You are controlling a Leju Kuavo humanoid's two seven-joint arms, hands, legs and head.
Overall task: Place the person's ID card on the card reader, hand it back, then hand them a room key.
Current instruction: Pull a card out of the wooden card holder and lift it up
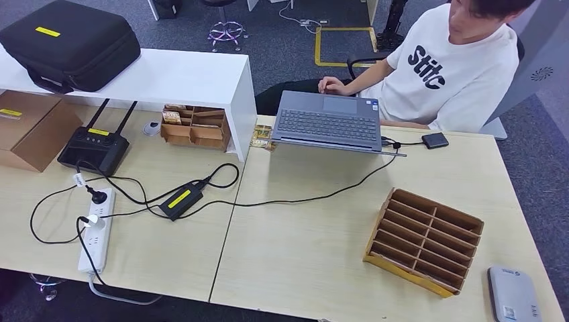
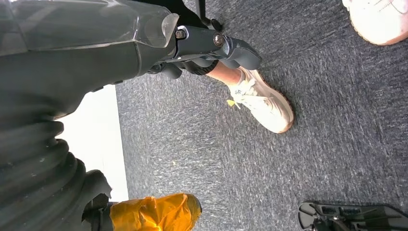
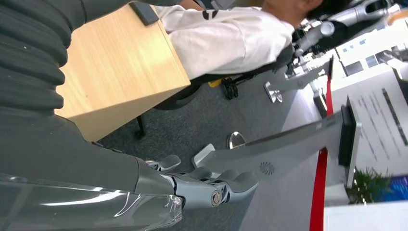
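Note:
A grey card reader (image 1: 513, 295) lies at the table's near right corner. Beside it stands a slanted cardboard rack (image 1: 424, 240) of slots; I cannot tell what is in them. A person in a white T-shirt (image 1: 448, 67) sits across the table with a hand (image 1: 330, 85) at an open laptop (image 1: 329, 122). My left hand (image 2: 211, 45) hangs beside the table over grey carpet, its fingers loosely extended and holding nothing. My right hand (image 3: 211, 185) hangs below the table's edge (image 3: 130, 103), its fingers stretched out and holding nothing.
A white shelf (image 1: 181, 77) at the back left carries a black case (image 1: 70, 43). Beneath it sit a small cardboard box (image 1: 194, 126), a black router (image 1: 92, 149) and a brown carton (image 1: 30, 127). A power strip (image 1: 96, 231), an adapter (image 1: 180, 200) and cables cross the left half. A small black device (image 1: 435, 140) lies by the laptop.

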